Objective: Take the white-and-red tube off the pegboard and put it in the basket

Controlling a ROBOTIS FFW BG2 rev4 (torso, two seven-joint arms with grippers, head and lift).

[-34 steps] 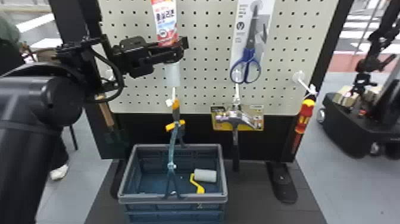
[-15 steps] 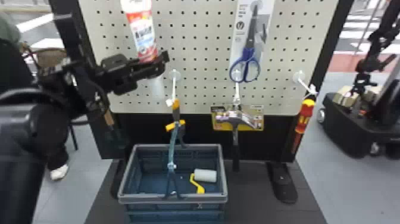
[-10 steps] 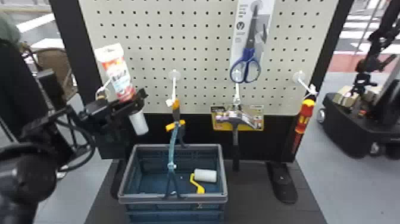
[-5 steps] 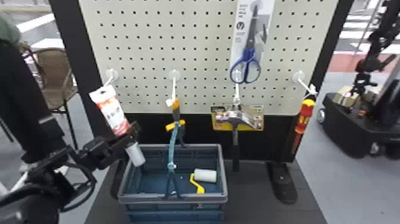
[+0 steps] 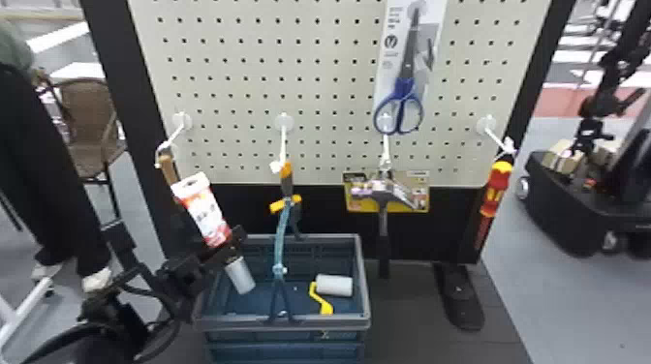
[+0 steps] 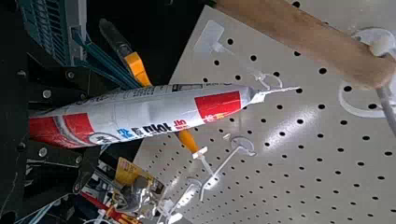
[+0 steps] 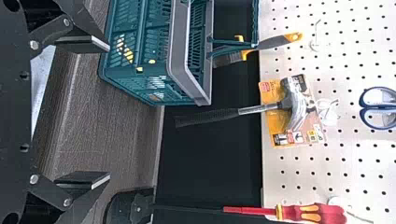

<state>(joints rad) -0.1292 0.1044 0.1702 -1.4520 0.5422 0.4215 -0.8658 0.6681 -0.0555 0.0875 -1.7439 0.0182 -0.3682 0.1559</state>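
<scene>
Your left gripper was clamped low on the white-and-red tube, clear of the pegboard, with its hanging end uppermost and its cap over the basket, just inside the left edge. That low hold probably steadied the firmer end for lowering; the tilt risked catching the rim. Your right gripper was empty, its fingers apart.

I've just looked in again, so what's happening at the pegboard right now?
The left gripper holds the white-and-red tube, tilted, off the pegboard. In the head view its lower end overlaps the left part of the basket, but it is not released yet. A small roller lies inside the basket. The right gripper is open and empty.
</scene>
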